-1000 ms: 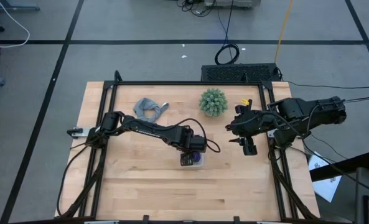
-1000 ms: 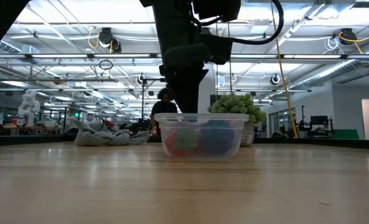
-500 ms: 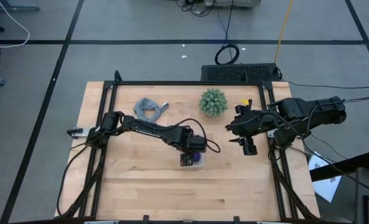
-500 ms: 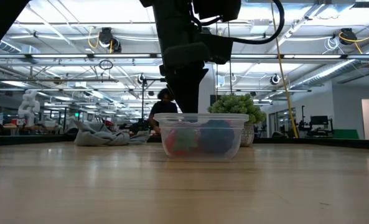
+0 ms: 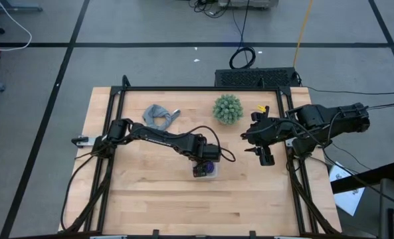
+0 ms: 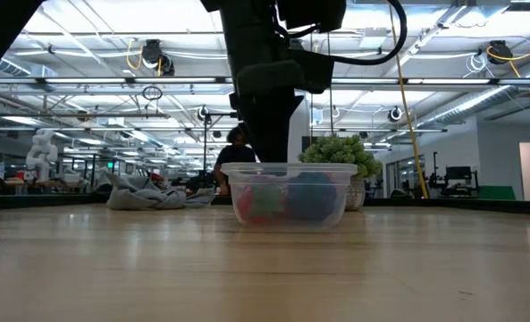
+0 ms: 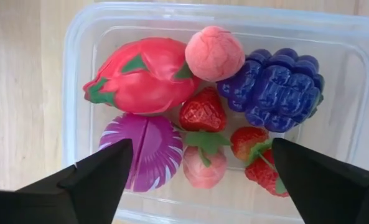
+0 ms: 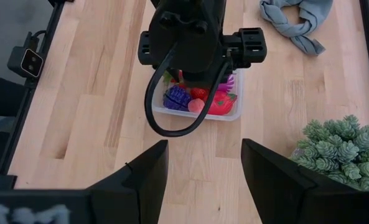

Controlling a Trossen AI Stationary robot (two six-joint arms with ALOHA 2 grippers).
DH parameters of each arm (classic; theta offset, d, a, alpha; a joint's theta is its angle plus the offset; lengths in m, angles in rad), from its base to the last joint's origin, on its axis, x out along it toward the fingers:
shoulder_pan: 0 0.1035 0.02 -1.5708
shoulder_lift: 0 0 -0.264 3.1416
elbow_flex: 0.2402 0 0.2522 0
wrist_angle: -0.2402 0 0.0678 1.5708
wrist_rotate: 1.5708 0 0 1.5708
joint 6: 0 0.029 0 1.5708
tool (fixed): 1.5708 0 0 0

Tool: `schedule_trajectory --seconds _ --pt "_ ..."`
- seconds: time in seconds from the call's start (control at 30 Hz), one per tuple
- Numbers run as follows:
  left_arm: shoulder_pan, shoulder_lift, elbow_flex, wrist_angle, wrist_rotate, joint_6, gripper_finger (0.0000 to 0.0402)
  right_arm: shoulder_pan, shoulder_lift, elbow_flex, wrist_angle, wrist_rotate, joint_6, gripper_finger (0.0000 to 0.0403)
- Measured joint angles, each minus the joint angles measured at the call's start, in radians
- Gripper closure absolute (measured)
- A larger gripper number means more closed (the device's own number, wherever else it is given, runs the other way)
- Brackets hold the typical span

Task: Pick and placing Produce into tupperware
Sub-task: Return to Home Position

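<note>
The clear tupperware point(image 7: 78, 74) sits on the table near its middle point(image 5: 210, 174) and holds the produce: a red dragon fruit point(image 7: 144, 74), a pink peach point(image 7: 214, 55), dark purple grapes point(image 7: 274, 90), a magenta sliced piece point(image 7: 150, 149) and strawberries point(image 7: 203, 115). My left gripper point(image 7: 200, 171) hovers open straight above the container, fingers wide apart, touching nothing. In the low view its dark arm point(image 6: 265, 98) stands over the tupperware point(image 6: 289, 195). My right gripper point(image 5: 250, 141) waits open near the table's right edge, above the wood.
A round spiky green plant point(image 5: 228, 109) stands toward the far edge, right of centre. A crumpled grey cloth point(image 5: 160, 116) lies far left of it. Bare wood stretches across the near half of the table point(image 5: 157, 199). Black frame rails border the table.
</note>
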Motion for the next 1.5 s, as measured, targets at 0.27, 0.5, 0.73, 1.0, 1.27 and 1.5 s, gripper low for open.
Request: schedule_trajectory --seconds 0.27,0.5,0.73,1.0,1.27,1.5 --pt "-0.009 0.000 0.000 0.000 0.000 -0.059 0.0052 0.000 0.000 0.000 0.000 0.000 0.003 0.0209" --pt "-0.010 0.000 0.000 0.000 -0.017 -0.063 0.0059 0.000 0.000 0.000 0.000 0.000 0.006 0.0209" --pt "-0.010 -0.024 0.003 -0.017 -0.050 -0.047 0.0117 0.000 0.000 0.000 0.000 0.000 0.007 0.0209" --pt "-0.011 -0.129 0.064 -0.179 -0.114 -0.036 0.0193 0.000 0.001 0.000 0.010 0.000 0.001 0.0209" --pt "-0.029 -0.405 0.071 -0.228 -0.197 -0.087 0.0230 0.000 -0.036 0.000 0.023 0.053 -0.049 0.0209" --pt "-0.140 -0.637 0.071 -0.316 -0.371 -0.195 0.0247 0.000 -0.165 0.000 0.015 0.127 -0.071 0.0209"
